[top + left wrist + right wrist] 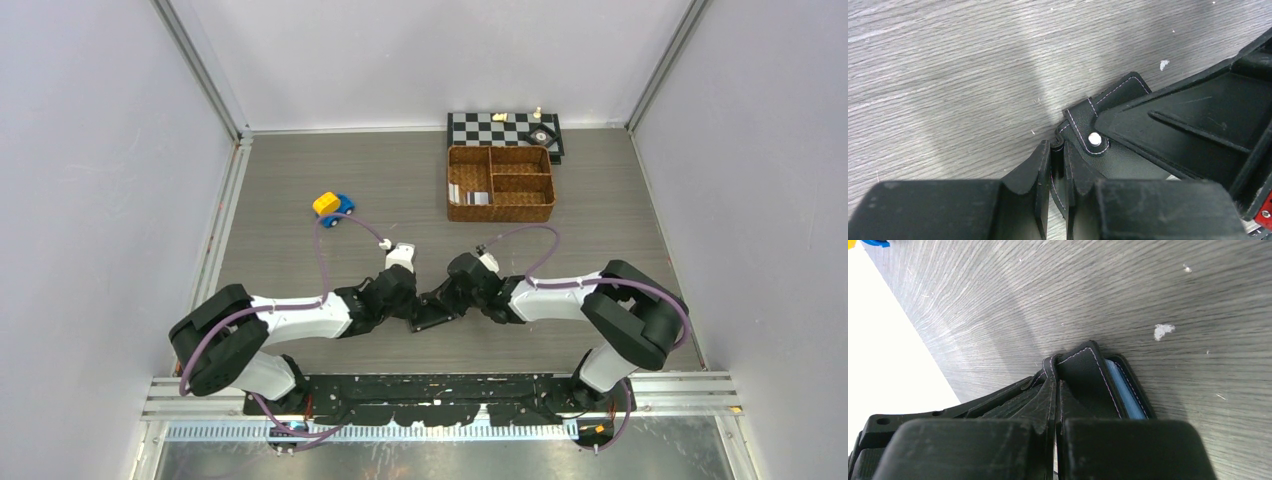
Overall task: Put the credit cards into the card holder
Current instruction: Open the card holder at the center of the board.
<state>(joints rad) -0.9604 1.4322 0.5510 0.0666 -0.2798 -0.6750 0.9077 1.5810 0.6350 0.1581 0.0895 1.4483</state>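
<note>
Both arms are bent low over the near tabletop (300, 180), elbows spread outward, wrists turned inward to meet at centre; the card holder (1115, 92), black leather with pale stitching and a snap stud (1094, 138), is rested on the tabletop between them; the left gripper (1058, 150) is shown with jaws clenched on one edge of it; the right gripper (1057, 382) is shown with jaws pinched tight on its tab; a blue sleeve (1125, 390) is exposed inside; farther off, the credit cards (468, 194) are stood in the left compartment of a wicker basket (500, 213), well apart from the card holder; a chessboard (490, 128) is laid beyond.
</note>
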